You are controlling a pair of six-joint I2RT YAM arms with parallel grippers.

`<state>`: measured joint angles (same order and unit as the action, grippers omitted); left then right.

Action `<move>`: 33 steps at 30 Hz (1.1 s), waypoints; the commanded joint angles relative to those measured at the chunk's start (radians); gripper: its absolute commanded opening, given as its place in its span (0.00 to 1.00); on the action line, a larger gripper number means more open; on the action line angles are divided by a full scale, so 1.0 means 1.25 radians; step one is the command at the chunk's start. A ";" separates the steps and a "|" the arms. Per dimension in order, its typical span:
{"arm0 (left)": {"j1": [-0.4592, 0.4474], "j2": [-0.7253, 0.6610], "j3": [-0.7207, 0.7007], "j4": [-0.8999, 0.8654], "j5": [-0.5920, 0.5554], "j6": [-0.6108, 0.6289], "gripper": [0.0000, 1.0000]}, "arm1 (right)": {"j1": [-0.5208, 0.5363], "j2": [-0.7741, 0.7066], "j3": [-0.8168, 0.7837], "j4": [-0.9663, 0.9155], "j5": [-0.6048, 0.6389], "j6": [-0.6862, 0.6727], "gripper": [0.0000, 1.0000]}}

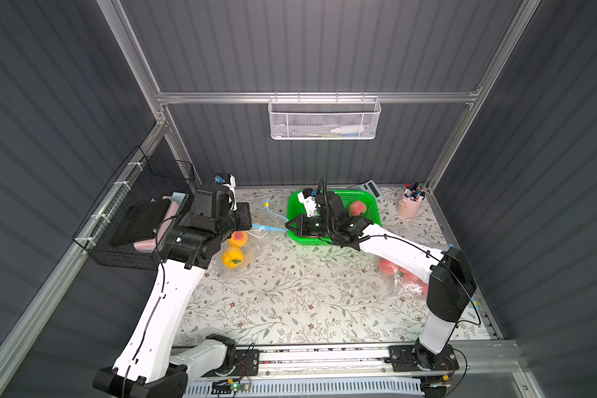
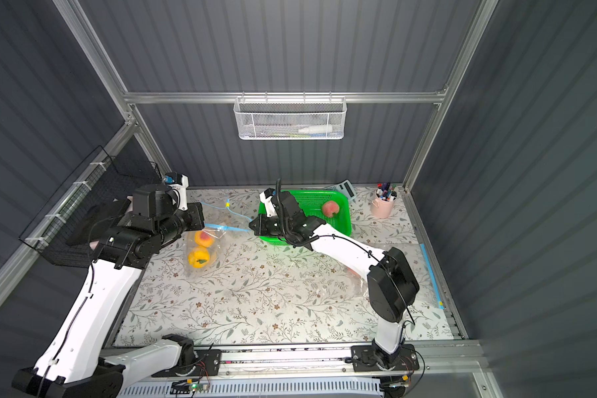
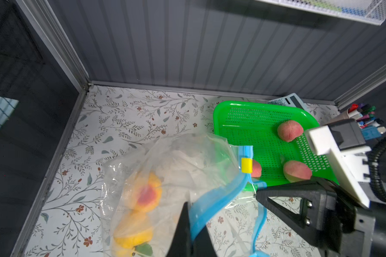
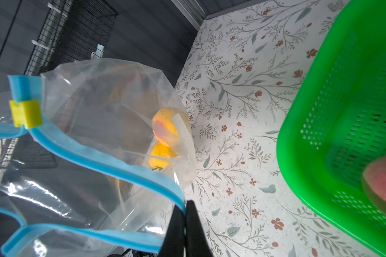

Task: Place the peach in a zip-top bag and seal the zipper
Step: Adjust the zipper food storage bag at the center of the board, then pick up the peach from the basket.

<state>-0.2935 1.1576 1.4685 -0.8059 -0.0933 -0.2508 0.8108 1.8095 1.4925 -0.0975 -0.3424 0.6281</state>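
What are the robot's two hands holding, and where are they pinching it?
Both hold the zip-top bag by its blue zipper strip. The left gripper and right gripper are each shut on a different spot along it.

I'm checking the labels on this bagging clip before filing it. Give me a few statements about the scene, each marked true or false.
1. The left gripper and the right gripper are both shut on the blue zipper strip of the zip-top bag. True.
2. The bag is empty. False: two yellow-orange fruits lie inside it.
3. The green basket holds pink peaches. True.
4. The zipper is sealed. False: its two blue edges stand apart, so the mouth is open.
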 commanded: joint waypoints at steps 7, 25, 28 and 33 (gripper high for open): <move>0.003 0.064 -0.163 0.127 0.150 -0.039 0.00 | -0.027 0.031 0.057 -0.075 -0.021 -0.056 0.40; 0.003 0.083 -0.215 0.208 0.223 -0.067 0.00 | -0.116 0.012 0.003 -0.210 0.306 -0.164 0.99; 0.003 0.078 -0.215 0.201 0.218 -0.065 0.00 | -0.115 0.076 0.056 -0.255 0.300 -0.153 0.99; 0.003 0.060 -0.223 0.193 0.187 -0.064 0.00 | -0.116 0.167 0.118 -0.305 0.258 -0.146 0.99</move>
<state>-0.2935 1.2636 1.2018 -0.5610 0.1642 -0.3256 0.6636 1.9915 1.5902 -0.3988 0.0021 0.4480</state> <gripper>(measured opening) 0.052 0.988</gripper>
